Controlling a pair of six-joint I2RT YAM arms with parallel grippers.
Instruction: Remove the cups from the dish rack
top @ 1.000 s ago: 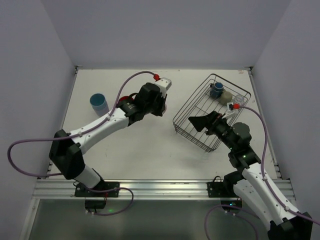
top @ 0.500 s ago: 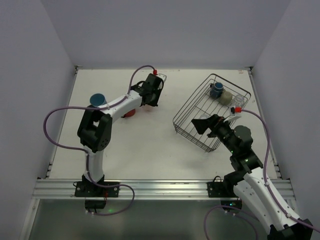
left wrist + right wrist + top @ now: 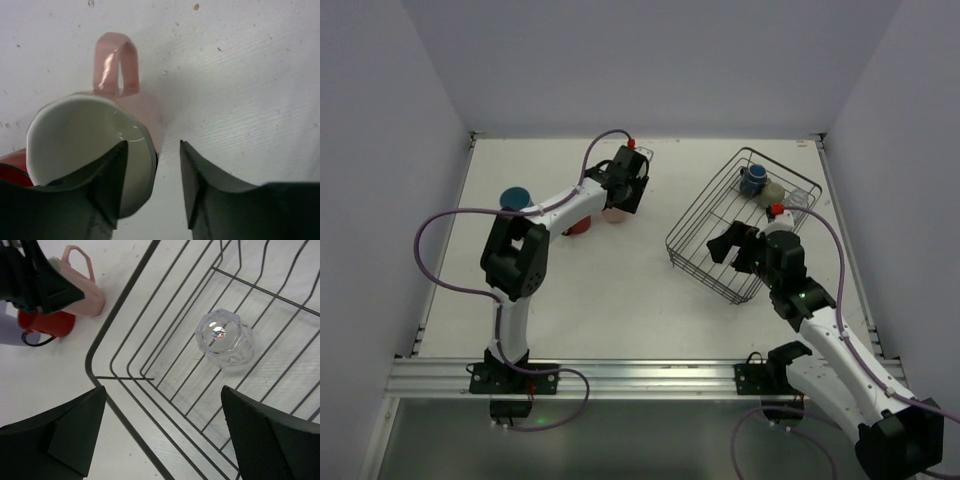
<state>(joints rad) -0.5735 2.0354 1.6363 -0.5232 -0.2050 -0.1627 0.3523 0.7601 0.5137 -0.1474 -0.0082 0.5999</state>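
- Left gripper (image 3: 152,150): fingers parted astride the wall of the pink mug (image 3: 85,135), one inside and one outside and clear of it. Nothing is pinched.
- The mug is glossy glazed ware with a loop handle and a pale interior. It lies on the table (image 3: 620,290) just beside the red cup (image 3: 47,322), outside the dish rack (image 3: 715,225), and appears tilted.
- We judge the step to be set-down. Draw the inner finger out along the mouth, without dragging the smooth rim or nudging the red cup.
- Right gripper (image 3: 164,390): fingers spread wide and empty over the thin black wire, near a faceted clear glass (image 3: 223,338).
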